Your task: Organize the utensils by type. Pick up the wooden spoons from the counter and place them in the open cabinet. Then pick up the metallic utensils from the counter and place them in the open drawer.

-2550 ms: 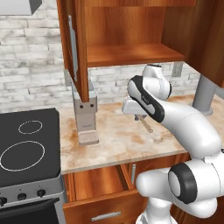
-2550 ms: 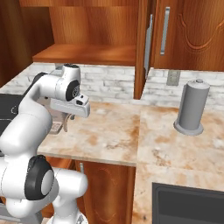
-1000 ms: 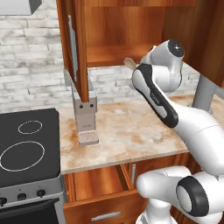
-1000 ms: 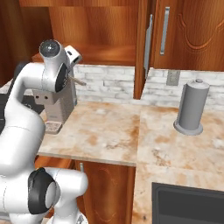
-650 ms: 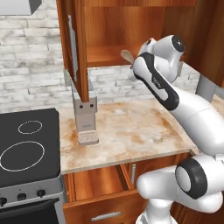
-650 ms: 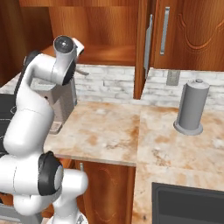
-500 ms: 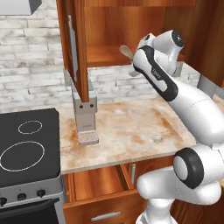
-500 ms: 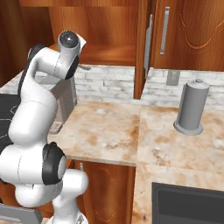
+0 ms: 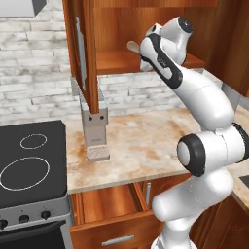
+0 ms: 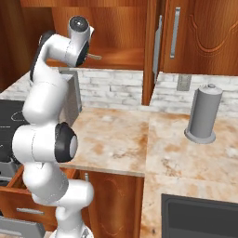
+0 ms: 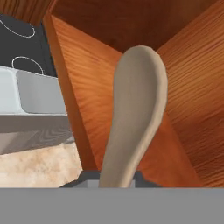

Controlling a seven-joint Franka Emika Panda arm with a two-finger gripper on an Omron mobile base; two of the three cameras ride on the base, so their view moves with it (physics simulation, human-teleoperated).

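Pale beige wood, matte and unmarked, forms the spoon, whose oval bowl narrows smoothly into a flat handle. The handle is clamped between the fingers, which are nearly closed on it at the lower edge of the hand view. In that view the bowl is seen against the reddish-brown inner walls of the cabinet, with its tip at the corner where the panels meet. In the left base view the spoon is held at the level of the cabinet shelf, its bowl projecting to the left of the raised hand, just in front of the open compartment. Whether the bowl touches the shelf cannot be told. One wooden spoon is visible. One arm is shown, folded high above the counter. One grey coffee machine is seen on the counter near the stove, and one grey cylindrical canister is seen on the counter in the right base view. One drawer is open below the counter edge. Two burner rings are marked on the stove.
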